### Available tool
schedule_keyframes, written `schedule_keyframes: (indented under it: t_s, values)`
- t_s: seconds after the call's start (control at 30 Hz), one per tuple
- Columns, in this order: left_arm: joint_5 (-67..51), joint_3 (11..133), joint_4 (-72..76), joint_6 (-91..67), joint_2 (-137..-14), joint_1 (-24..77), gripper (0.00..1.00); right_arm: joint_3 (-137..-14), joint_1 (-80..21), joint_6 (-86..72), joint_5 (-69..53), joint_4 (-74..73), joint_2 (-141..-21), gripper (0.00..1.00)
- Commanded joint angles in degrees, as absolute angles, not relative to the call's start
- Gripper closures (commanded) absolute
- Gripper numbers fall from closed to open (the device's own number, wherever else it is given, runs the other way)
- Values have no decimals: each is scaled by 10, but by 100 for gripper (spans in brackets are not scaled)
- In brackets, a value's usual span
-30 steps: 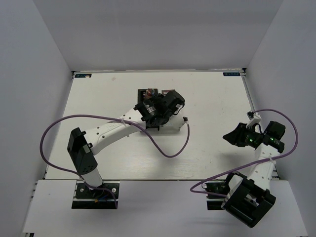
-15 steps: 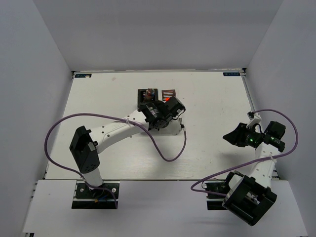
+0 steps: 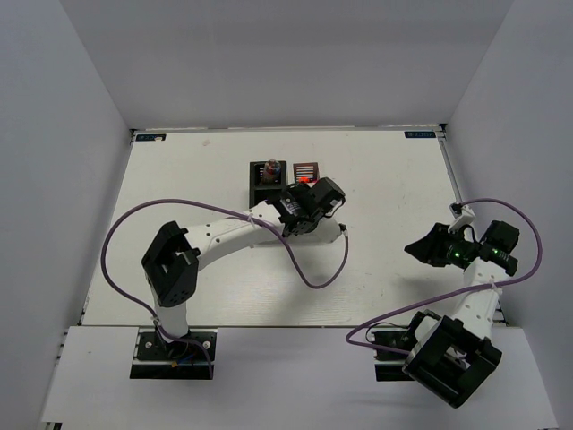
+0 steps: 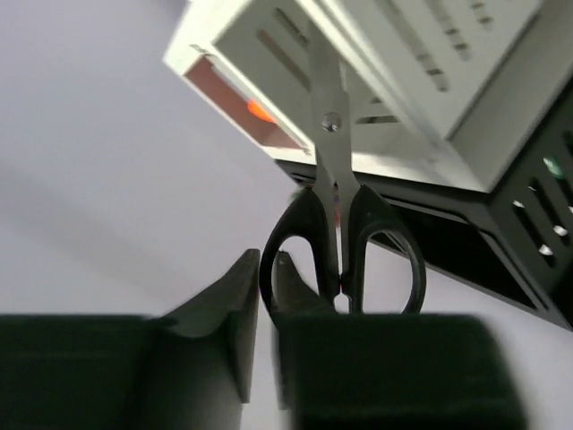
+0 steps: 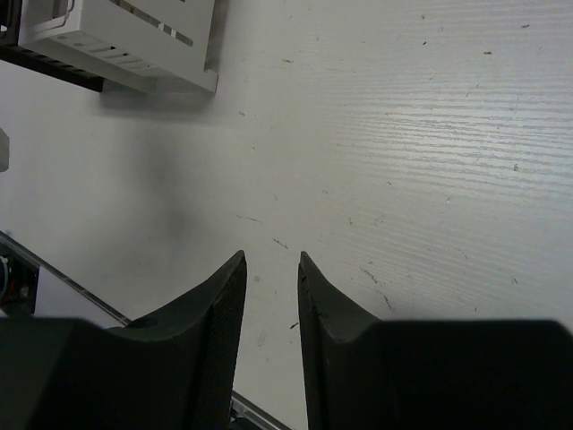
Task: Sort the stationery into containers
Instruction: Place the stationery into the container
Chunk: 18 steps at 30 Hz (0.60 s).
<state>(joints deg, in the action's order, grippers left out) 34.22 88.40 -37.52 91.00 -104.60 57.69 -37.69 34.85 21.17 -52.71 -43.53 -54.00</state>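
My left gripper (image 4: 262, 269) is opening at the left handle loop of the black-handled steel scissors (image 4: 333, 193). Their blades point at the white-grey organiser (image 4: 430, 54), and an orange marker end (image 4: 260, 112) shows in its open compartment. The black organiser (image 4: 515, 237) sits beside it, with a green end (image 4: 553, 167) behind its slots. In the top view the left gripper (image 3: 313, 199) hangs just in front of the white-grey organiser (image 3: 306, 169) and the black organiser (image 3: 268, 176); the scissors are hidden there. My right gripper (image 5: 271, 260) is open and empty above bare table at the right (image 3: 419, 247).
A purple cable (image 3: 313, 269) loops from the left arm across the table in front of the organisers. Another cable (image 3: 501, 204) arcs over the right arm near the right wall. The white-grey organiser's corner also shows in the right wrist view (image 5: 134, 36).
The left arm has lowered its gripper in front of the organisers. The right arm has not moved.
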Motion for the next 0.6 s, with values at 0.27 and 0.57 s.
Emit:
schedule_keyframes:
  t_s: [0.27, 0.57]
  values:
    - [364, 870, -215, 911, -1031, 579, 32, -378, 357, 228, -552, -449, -538, 66]
    - [430, 945, -233, 531, -965, 575, 42, -384, 359, 252, -557, -465, -538, 17]
